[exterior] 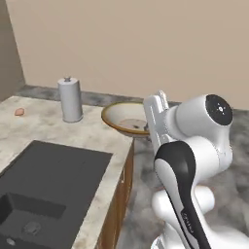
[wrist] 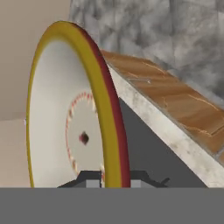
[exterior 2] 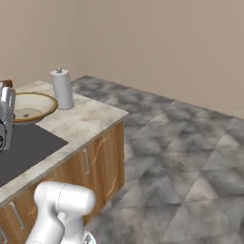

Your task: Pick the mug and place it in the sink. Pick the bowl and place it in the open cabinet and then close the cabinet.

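The matte black rectangular sink [exterior: 48, 180] is recessed in the near part of the speckled stone counter [exterior: 41, 121], with its drain close to the near edge. The white arm rises beside the counter's right edge, above the wooden base cabinets [exterior 2: 95, 167].

The gripper [wrist: 113, 181] is closed narrowly on the rim of the wide shallow bowl [wrist: 65, 127], dark red outside with a yellow rim and whitish inside with a red patterned ring around a dark spot at the centre. In the hand view one dark fingertip [wrist: 89, 179] sits inside the rim and the other outside it. In the left base view the bowl [exterior: 124, 116] appears tilted over the counter's right edge, just beyond the sink. Whether its underside touches the counter cannot be determined.

Farther back stands an upright grey cylindrical paper-towel roll [exterior: 70, 99], near the bowl but apart from it. A small orange-brown object [exterior: 19, 112] lies near the counter's far left edge; its type cannot be identified.
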{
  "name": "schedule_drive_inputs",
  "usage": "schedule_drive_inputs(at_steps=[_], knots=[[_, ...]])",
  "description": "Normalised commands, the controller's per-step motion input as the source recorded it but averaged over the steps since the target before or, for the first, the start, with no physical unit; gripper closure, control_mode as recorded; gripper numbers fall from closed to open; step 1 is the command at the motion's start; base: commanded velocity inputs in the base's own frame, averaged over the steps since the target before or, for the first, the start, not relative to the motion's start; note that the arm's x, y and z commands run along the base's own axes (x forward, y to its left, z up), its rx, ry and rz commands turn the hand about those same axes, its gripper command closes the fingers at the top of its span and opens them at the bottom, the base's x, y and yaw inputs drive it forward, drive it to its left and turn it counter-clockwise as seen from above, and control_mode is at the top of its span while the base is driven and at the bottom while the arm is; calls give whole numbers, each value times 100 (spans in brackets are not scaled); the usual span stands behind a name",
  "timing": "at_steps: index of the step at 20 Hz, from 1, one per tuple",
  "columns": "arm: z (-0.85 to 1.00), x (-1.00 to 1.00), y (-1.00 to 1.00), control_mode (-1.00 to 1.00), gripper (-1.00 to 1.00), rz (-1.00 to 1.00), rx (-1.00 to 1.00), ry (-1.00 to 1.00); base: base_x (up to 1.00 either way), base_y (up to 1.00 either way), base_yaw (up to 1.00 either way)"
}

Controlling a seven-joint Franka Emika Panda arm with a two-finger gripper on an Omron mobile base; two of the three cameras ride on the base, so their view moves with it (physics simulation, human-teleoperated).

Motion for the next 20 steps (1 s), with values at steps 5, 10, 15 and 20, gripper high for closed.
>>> schedule_drive_inputs(at_steps=[5, 10, 15, 20], knots=[[0, 0, 0, 100, 100, 0, 0, 0, 0, 0, -100], [0, 0, 0, 100, 100, 0, 0, 0, 0, 0, -100], [0, 0, 0, 100, 100, 0, 0, 0, 0, 0, -100], [0, 0, 0, 100, 100, 0, 0, 0, 0, -6, -95]])
